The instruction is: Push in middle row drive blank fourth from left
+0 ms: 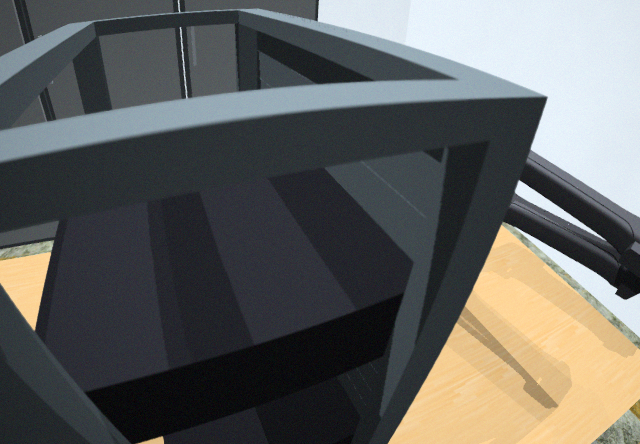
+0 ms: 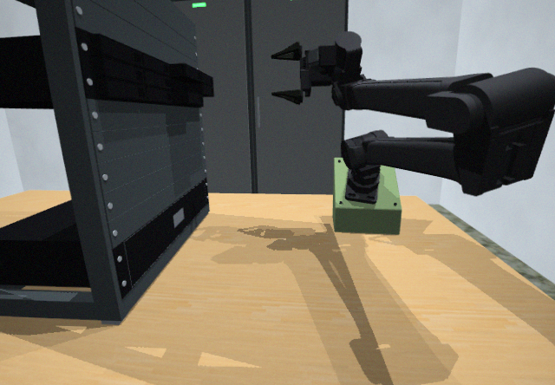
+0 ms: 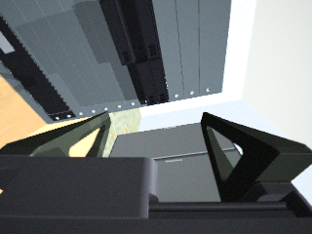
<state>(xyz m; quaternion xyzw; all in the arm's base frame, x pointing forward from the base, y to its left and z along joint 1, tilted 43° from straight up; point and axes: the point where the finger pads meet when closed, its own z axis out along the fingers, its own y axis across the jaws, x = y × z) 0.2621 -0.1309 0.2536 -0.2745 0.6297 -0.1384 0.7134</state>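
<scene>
The dark grey rack (image 2: 112, 147) stands on the left of the wooden table, its front facing right. A black band of drive blanks (image 2: 139, 74) crosses the upper front; its far end (image 2: 192, 81) sticks out further than the rest. I cannot tell the single blanks apart there. My gripper (image 2: 286, 74) is open and empty, one finger above the other, level with that band and well clear of it to the right. In the wrist view the open fingers frame the grey cabinets, with the rack front and its black blanks (image 3: 138, 49) above them. The top view shows the rack frame (image 1: 258, 134) from above and the side; the gripper is hidden there.
The arm's green base (image 2: 366, 201) sits on the table to the right of the rack. The arm's folded links (image 2: 447, 120) reach out to the right and also show in the top view (image 1: 578, 217). Grey cabinets (image 2: 269, 94) stand behind the table.
</scene>
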